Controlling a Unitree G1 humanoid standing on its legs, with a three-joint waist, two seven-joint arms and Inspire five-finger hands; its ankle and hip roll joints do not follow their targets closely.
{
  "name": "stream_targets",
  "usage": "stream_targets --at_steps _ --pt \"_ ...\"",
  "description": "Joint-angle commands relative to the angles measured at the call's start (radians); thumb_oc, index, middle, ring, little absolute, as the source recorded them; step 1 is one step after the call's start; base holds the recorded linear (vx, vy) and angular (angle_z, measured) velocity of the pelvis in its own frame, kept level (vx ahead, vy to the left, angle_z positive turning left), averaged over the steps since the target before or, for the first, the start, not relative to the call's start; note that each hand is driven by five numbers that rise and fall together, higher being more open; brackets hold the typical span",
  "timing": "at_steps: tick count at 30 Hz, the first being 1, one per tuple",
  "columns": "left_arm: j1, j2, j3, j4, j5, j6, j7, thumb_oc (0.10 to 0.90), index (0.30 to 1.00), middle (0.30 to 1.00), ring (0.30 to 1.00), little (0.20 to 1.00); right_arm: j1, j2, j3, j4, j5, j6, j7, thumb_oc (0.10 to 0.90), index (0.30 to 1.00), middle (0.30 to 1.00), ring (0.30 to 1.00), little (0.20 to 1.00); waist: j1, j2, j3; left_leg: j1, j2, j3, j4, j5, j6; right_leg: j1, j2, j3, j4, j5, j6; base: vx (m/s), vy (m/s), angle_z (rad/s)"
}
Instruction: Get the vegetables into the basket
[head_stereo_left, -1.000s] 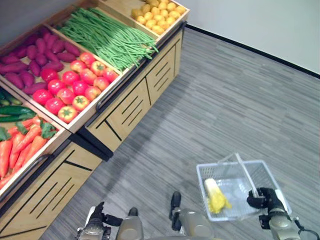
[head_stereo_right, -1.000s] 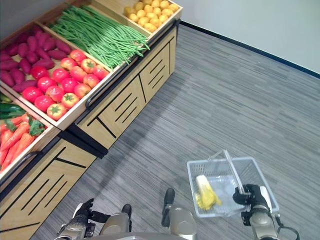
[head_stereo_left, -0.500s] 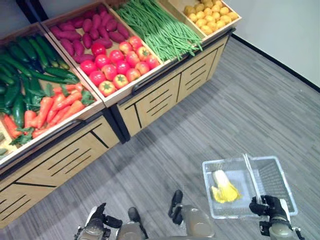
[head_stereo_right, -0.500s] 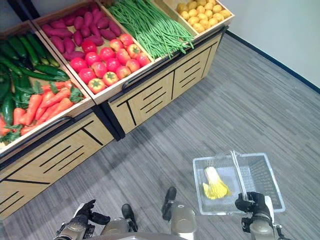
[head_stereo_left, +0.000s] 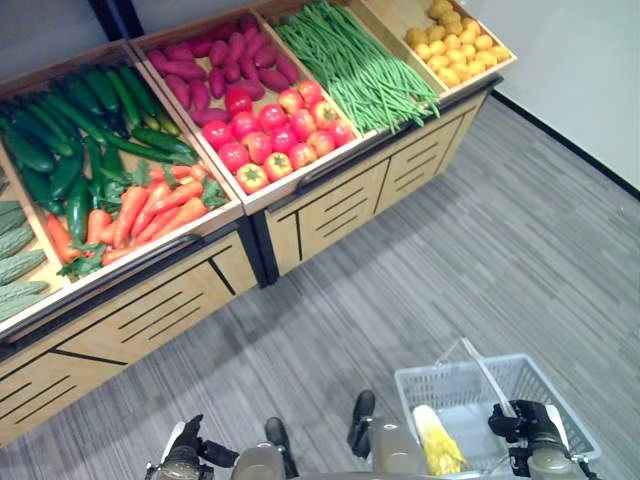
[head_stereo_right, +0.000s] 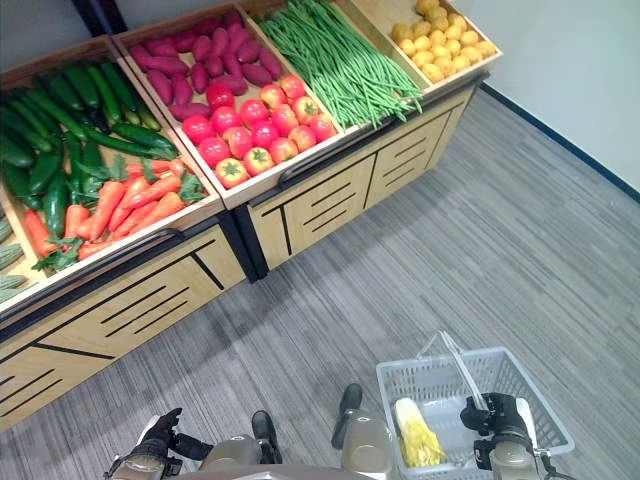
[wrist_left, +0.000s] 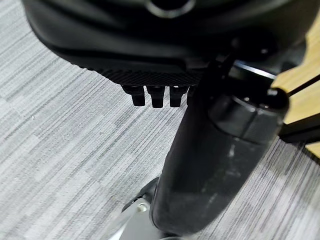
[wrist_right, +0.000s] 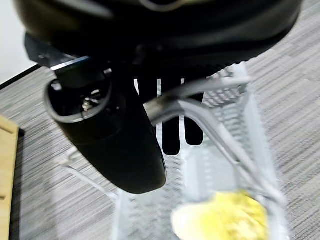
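Basket: the pale grey basket with see-through mesh walls sits at about 5 o'clock in the head views, over the grey striped floor.
Cabbage: one yellow and white leafy cabbage lies inside the basket, on the side nearest the robot's middle.
Handle: the thin wire handle stands up over the basket and runs to the right hand.
Right hand: the dark right hand is at the basket's near edge, and its fingers are curled tight round the handle.
Left hand: the left hand hangs low at about 7 o'clock, well apart from the basket; its fingers are open and hold nothing.
Stand: a long wooden stand with slanted bins runs from 9 o'clock up to 1 o'clock.
Tomatoes: red tomatoes fill a bin near 12 o'clock.
Sweet potatoes: purple sweet potatoes lie just behind the tomatoes.
Green beans: a heap of green beans is in the next bin toward 1 o'clock.
Lemons: small yellow lemons are in the end bin at 1 o'clock.
Carrots: orange carrots lie at about 10 o'clock.
Cucumbers: dark green cucumbers lie behind the carrots.
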Motion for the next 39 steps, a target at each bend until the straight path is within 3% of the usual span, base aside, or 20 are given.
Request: stream_targets --at_steps 1,4,8,11,17,19,23,25,30,32,34,39 --pt "0.036 0.044 0.007 -0.031 -0.004 -0.012 -0.002 0.9 1.0 1.0 1.0 1.0 -0.076 -0.082 -0.008 -0.058 0.0 -0.074 -0.035 0.4 0.3 0.3 0.3 0.3 0.014 0.016 0.027 -0.003 -0.007 -0.111 -0.002 -0.002 -0.01 0.064 -0.076 0.198 0.085 0.177 0.131 0.14 0.114 0.53" --pt "0.016 0.049 -0.003 -0.022 -0.016 -0.013 0.0 0.9 1.0 1.0 1.0 1.0 -0.094 -0.079 0.016 -0.053 0.014 -0.078 -0.028 0.4 0.3 0.3 0.3 0.3 -0.013 0.03 0.042 0.044 -0.02 -0.162 -0.03 -0.003 -0.023 -0.01 -0.005 0.236 0.009 0.101 0.108 0.18 0.013 0.87" --pt "-0.007 0.052 -0.001 0.0 -0.019 -0.014 0.003 0.9 1.0 1.0 1.0 1.0 -0.107 -0.068 0.023 -0.048 0.017 -0.079 -0.033 0.4 0.3 0.3 0.3 0.3 -0.029 0.011 0.049 0.07 -0.034 -0.225 -0.016 -0.03 -0.048 -0.012 0.003 0.263 -0.168 0.103 0.126 0.21 -0.146 0.65" --pt "-0.007 0.047 0.008 0.017 -0.025 -0.012 0.005 0.9 1.0 1.0 1.0 1.0 -0.086 -0.061 0.019 -0.028 0.011 -0.076 -0.03 0.4 0.3 0.3 0.3 0.3 -0.034 0.0 0.039 0.079 -0.036 -0.267 0.012 -0.051 -0.067 0.014 0.022 0.316 -0.187 0.084 0.127 0.16 -0.193 0.87" --pt "0.013 0.026 0.037 0.043 -0.045 -0.004 0.0 0.9 1.0 1.0 1.0 1.0 -0.044 -0.052 -0.013 0.06 0.015 -0.066 -0.023 0.4 0.3 0.3 0.3 0.3 -0.022 0.016 -0.005 0.073 0.029 -0.295 -0.024 0.012 -0.12 0.09 0.063 0.234 -0.246 0.044 0.095 0.08 -0.256 0.79" --pt "0.006 0.021 0.038 0.052 -0.041 0.003 0.003 0.9 1.0 1.0 1.0 1.0 -0.031 -0.046 0.003 0.074 -0.004 -0.063 -0.015 0.4 0.3 0.3 0.3 0.3 -0.025 0.022 -0.013 0.069 0.051 -0.286 -0.047 0.045 -0.137 0.113 0.07 0.198 -0.285 0.049 0.091 0.0 -0.189 0.2" --pt "-0.017 0.008 0.038 0.056 -0.035 0.011 0.025 0.9 1.0 1.0 1.0 1.0 -0.003 -0.017 0.012 0.083 -0.012 -0.054 -0.021 0.4 0.3 0.3 0.3 0.3 -0.051 0.032 -0.025 0.049 0.096 -0.147 -0.096 0.104 -0.154 0.142 0.062 0.134 -0.323 0.046 0.089 -0.04 -0.094 0.61" --pt "-0.016 0.004 0.052 0.066 -0.036 0.016 0.049 0.9 1.0 1.0 1.0 1.0 -0.004 -0.01 0.029 0.099 -0.023 -0.048 -0.021 0.4 0.3 0.3 0.3 0.3 -0.052 0.038 -0.032 0.055 0.096 -0.142 -0.115 0.107 -0.156 0.145 0.072 0.131 -0.329 0.044 0.085 0.01 -0.037 0.39" --pt "-0.002 0.043 0.193 0.101 -0.111 0.014 0.182 0.9 1.0 1.0 1.0 1.0 0.014 0.017 0.055 0.14 -0.056 -0.052 -0.027 0.4 0.3 0.3 0.3 0.3 -0.032 0.033 -0.056 0.086 0.096 -0.14 -0.121 0.095 -0.154 0.167 0.073 0.142 -0.336 0.045 0.085 0.06 -0.009 -0.12" --pt "0.0 0.098 0.343 0.128 -0.2 -0.007 0.34 0.9 1.0 1.0 1.0 1.0 0.033 0.041 0.055 0.153 -0.06 -0.067 -0.047 0.4 0.3 0.3 0.3 0.3 -0.027 0.031 -0.072 0.116 0.094 -0.131 -0.142 0.093 -0.156 0.181 0.071 0.147 -0.337 0.044 0.089 0.05 0.038 -0.15" --pt "-0.008 0.145 0.426 0.141 -0.242 -0.03 0.44 0.9 1.0 1.0 1.0 1.0 0.043 0.046 0.06 0.168 -0.055 -0.077 -0.052 0.4 0.3 0.3 0.3 0.3 -0.026 0.027 -0.082 0.128 0.089 -0.128 -0.15 0.091 -0.156 0.183 0.068 0.15 -0.335 0.046 0.093 0.03 0.039 -0.12" --pt "-0.004 0.257 0.506 0.051 -0.287 -0.09 0.57 0.9 1.0 1.0 1.0 1.0 0.042 0.039 0.069 0.22 -0.072 -0.071 -0.04 0.4 0.3 0.3 0.3 0.3 -0.032 0.035 -0.096 0.142 0.083 -0.122 -0.161 0.084 -0.159 0.182 0.06 0.153 -0.331 0.059 0.107 0.0 0.057 -0.05"
